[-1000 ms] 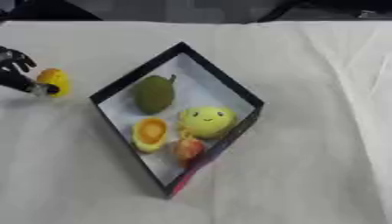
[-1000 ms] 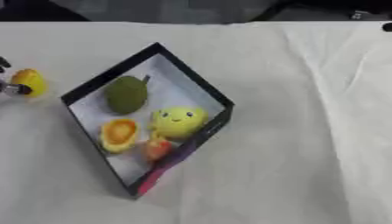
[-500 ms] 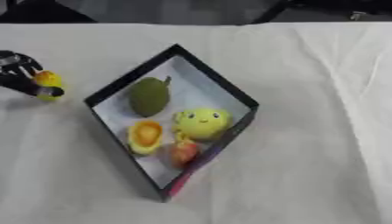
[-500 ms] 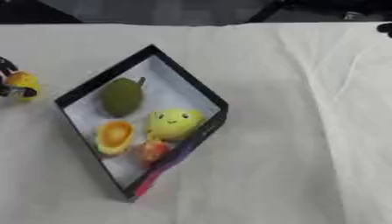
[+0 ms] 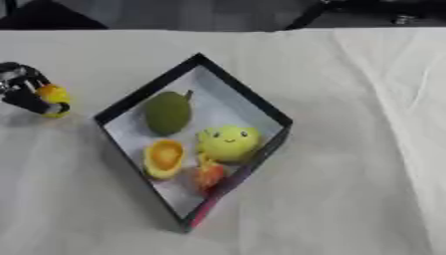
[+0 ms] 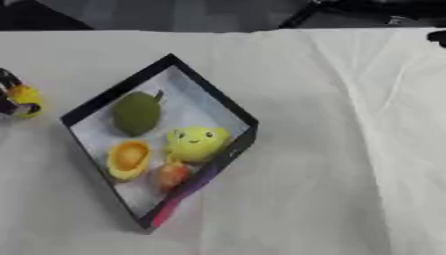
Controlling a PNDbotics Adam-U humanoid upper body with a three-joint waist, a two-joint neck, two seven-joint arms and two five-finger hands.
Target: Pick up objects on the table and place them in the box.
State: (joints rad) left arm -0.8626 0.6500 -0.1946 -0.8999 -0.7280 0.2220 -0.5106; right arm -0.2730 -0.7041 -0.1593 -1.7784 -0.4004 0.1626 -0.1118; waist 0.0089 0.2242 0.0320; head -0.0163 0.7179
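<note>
A black box (image 5: 253, 102) with a pale floor sits askew in the middle of the white tablecloth. In it lie a green fruit (image 5: 167, 112), a yellow ball with a smiling face (image 5: 228, 141), an orange-yellow fruit half (image 5: 163, 157) and a small red fruit (image 5: 209, 174). At the far left my left hand (image 5: 23, 89) is curled round a small yellow object (image 5: 55, 97), just above or on the cloth, left of the box. A small dark part (image 6: 437, 37) shows at the right edge in the right eye view, perhaps my right hand.
The white cloth (image 5: 366, 149) is wrinkled on the right side. Dark floor and a dark stand (image 5: 348, 7) lie beyond the table's far edge.
The whole picture has shifted a little, so the camera moved. My left hand stays curled round the yellow object left of the box. The things in the box have not moved.
</note>
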